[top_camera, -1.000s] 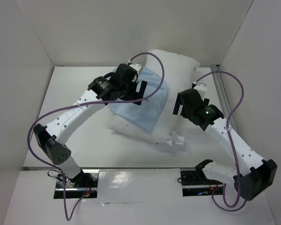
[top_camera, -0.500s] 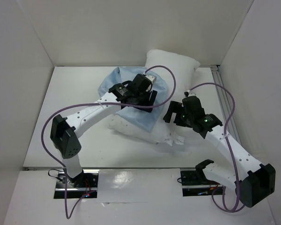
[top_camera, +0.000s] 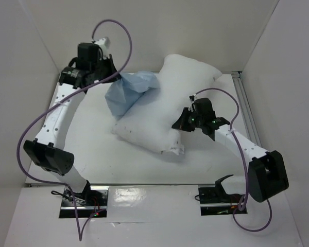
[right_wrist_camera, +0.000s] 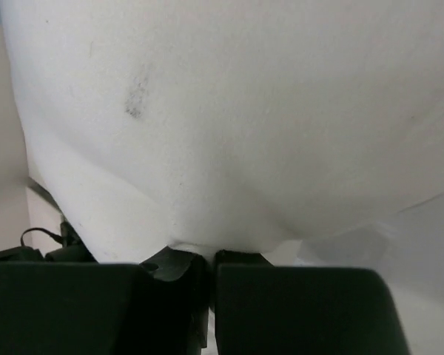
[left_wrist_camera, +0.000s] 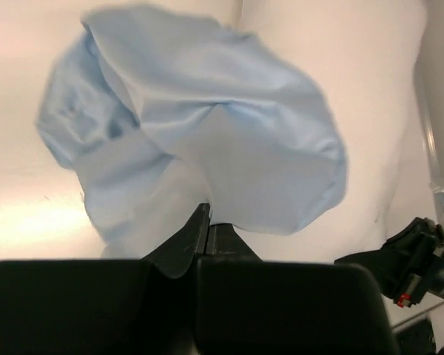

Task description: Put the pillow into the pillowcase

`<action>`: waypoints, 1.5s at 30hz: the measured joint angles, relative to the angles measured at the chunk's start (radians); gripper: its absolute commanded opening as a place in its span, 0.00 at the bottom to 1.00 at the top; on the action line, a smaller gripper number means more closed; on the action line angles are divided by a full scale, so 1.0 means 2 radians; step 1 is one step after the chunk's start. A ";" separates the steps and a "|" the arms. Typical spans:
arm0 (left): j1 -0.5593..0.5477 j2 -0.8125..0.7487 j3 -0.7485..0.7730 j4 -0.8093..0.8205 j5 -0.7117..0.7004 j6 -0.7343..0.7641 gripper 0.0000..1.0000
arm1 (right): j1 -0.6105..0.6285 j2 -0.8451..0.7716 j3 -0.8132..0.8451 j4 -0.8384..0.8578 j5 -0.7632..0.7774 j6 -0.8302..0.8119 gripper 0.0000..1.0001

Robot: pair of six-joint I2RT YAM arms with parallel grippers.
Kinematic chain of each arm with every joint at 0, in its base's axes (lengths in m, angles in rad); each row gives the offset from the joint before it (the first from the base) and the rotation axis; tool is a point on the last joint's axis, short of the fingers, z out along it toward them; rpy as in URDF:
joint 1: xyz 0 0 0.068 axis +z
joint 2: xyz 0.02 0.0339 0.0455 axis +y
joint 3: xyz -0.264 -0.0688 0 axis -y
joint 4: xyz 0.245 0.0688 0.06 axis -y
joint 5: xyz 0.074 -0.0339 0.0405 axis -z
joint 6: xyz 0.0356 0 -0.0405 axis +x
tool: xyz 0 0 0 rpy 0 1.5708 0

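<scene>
The white pillow (top_camera: 165, 110) lies slantwise across the middle of the table, its far end propped against the back wall. My right gripper (top_camera: 180, 123) is at its right edge, shut on a pinch of pillow fabric (right_wrist_camera: 229, 111); the jaws (right_wrist_camera: 211, 255) meet on a white fold. The light blue pillowcase (top_camera: 127, 91) hangs bunched from my left gripper (top_camera: 118, 77), raised at the back left. Its lower part drapes against the pillow's left side. In the left wrist view the gripper (left_wrist_camera: 207, 220) is shut on the pillowcase (left_wrist_camera: 207, 126), with the pillow (left_wrist_camera: 340, 59) behind it.
White walls close in the table (top_camera: 87, 139) at the back and both sides. A metal rail (top_camera: 244, 108) runs along the right edge. Purple cables loop over both arms. The right arm's wrist (left_wrist_camera: 422, 259) shows at the lower right of the left wrist view.
My left gripper shut on the pillowcase and lifted it off the pillow toward the back left. My right gripper moved left and shut on the pillow's right edge.
</scene>
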 measured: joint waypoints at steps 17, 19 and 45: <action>0.157 -0.035 0.097 -0.040 0.131 0.017 0.00 | -0.215 -0.042 0.207 -0.167 0.069 -0.122 0.73; 0.158 -0.045 0.094 -0.044 0.142 0.017 0.00 | -0.211 -0.047 0.205 -0.185 0.076 -0.134 0.92; 0.098 -0.095 0.052 -0.045 0.178 0.017 0.00 | 0.240 0.206 0.452 -0.086 0.090 -0.143 0.98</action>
